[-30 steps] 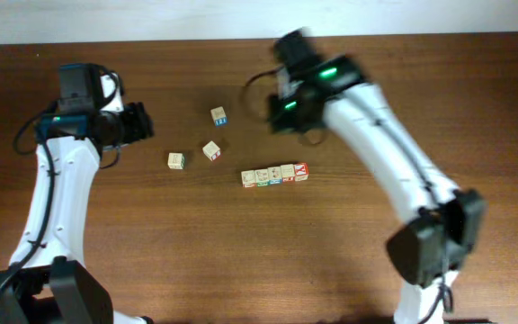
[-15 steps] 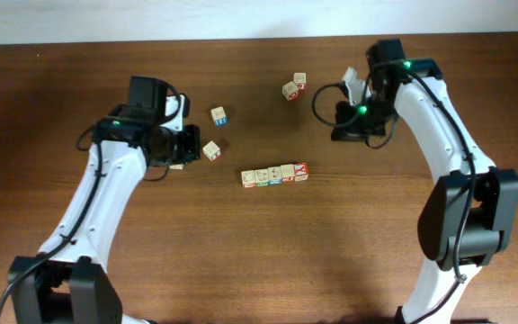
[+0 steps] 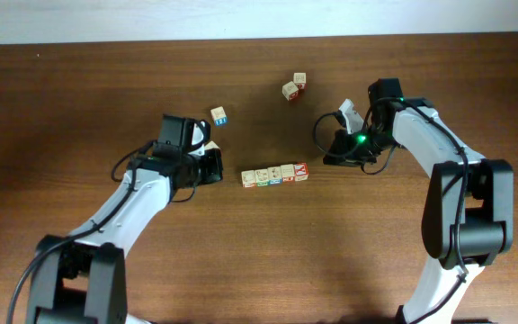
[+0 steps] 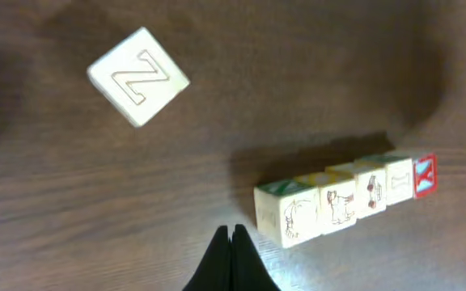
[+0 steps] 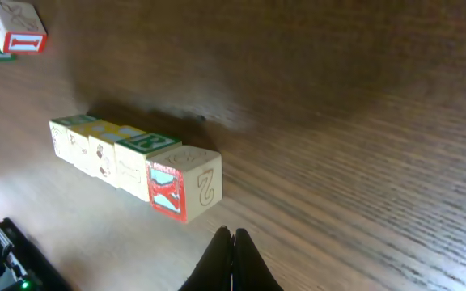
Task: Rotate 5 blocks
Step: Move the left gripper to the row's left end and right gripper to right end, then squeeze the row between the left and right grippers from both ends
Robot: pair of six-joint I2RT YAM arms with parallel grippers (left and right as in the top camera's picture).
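Blocks [image 3: 275,175]: five pale lettered cubes, touching in one straight row at mid-table, with a red-faced one at the right end. Left gripper [image 3: 216,167]: fingers pressed together, holding nothing, tips just beside the row's left end and apart from it. Right gripper [image 3: 333,151]: likewise closed and empty, near the row's right end, not touching. Single cube [image 3: 218,115]: one, behind the row, to the left. Paired cubes [image 3: 290,90]: two, close together, behind the row's right end. N cube [image 4: 138,77]: one, lying askew near the left gripper. Table [image 3: 241,261]: one, brown wood.
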